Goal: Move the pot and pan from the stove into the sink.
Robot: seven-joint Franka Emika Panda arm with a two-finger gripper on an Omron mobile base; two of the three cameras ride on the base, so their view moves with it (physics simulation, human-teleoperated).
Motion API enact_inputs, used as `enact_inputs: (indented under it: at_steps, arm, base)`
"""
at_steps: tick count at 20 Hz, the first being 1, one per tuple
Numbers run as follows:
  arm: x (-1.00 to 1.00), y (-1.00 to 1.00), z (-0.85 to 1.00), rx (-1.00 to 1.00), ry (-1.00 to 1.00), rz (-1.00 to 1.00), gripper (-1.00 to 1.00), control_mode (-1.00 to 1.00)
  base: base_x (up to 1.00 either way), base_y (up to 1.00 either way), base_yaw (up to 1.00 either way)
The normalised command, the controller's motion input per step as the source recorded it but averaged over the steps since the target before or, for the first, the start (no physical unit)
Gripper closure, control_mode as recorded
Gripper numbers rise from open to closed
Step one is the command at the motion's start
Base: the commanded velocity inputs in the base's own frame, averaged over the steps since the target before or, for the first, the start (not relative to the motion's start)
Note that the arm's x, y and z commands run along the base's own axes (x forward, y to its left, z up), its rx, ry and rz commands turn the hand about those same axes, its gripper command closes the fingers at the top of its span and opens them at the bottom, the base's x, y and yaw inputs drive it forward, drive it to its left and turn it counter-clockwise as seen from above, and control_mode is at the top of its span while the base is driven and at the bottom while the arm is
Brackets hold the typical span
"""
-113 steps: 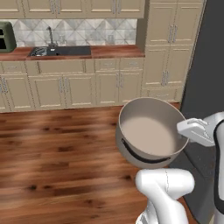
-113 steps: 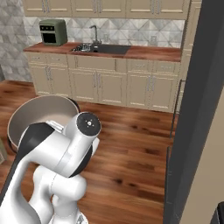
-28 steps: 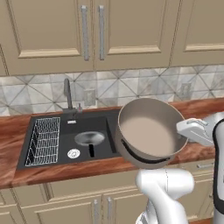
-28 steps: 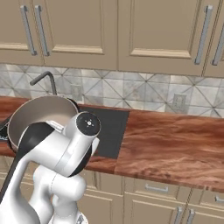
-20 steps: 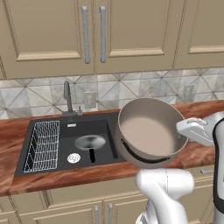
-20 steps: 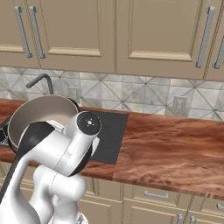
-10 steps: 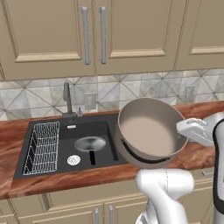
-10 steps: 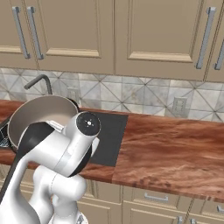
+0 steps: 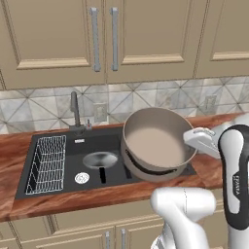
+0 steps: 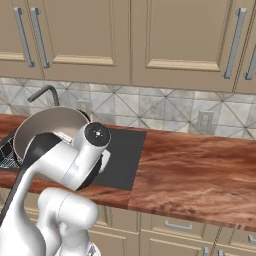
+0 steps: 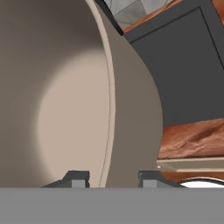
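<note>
Left to right, left base view: wire rack (image 9: 47, 164) sits in the left part of the sink (image 9: 73, 146). Faucet (image 9: 74, 110) stands behind the basin at the back edge. Right of the rack, drain (image 9: 81, 178) on the basin floor. Just right of that, the pan (image 9: 99, 160) lies in the sink, bowl up, black handle pointing toward the front edge.

Next right: the pot (image 9: 156, 143), held in the air above the sink, tilted so its open mouth faces up and toward the camera. No lid on it. Inside is plain beige, nothing in it. Its right rim meets the hand (image 9: 200, 142), which comes in from the right off the white arm.

Hand view: the two fingertips straddle the pot wall (image 11: 131, 109), one inside the rim, one outside, so the hand (image 11: 110, 180) is clamped narrow on the rim. Black basin and wooden tabletop (image 11: 192, 138) show beyond the pot's outer wall.

Right base view: pot (image 10: 47, 127) sits behind the arm's elbow, over the sink's left and middle part. Tabletop (image 10: 200, 170) runs on to the right, wall outlet (image 10: 205, 120) on the tiled backsplash above it. Cabinet doors (image 9: 104, 39) along the top.
</note>
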Motion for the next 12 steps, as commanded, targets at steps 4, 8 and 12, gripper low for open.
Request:
enact_inputs:
  at_steps: [4,8,12]
  arm:
    - [0.42,0.35,-0.22,0.0,0.0,-0.05,1.0,-1.0]
    - [0.36,0.36,-0.23,0.0,0.0,-0.05,1.0,-1.0]
    - [0.44,0.44,-0.25,0.0,0.0,-0.07,1.0,-1.0]
  base:
    - [0.0,0.0,0.0]
    - [0.0,0.0,0.0]
    - [0.0,0.0,0.0]
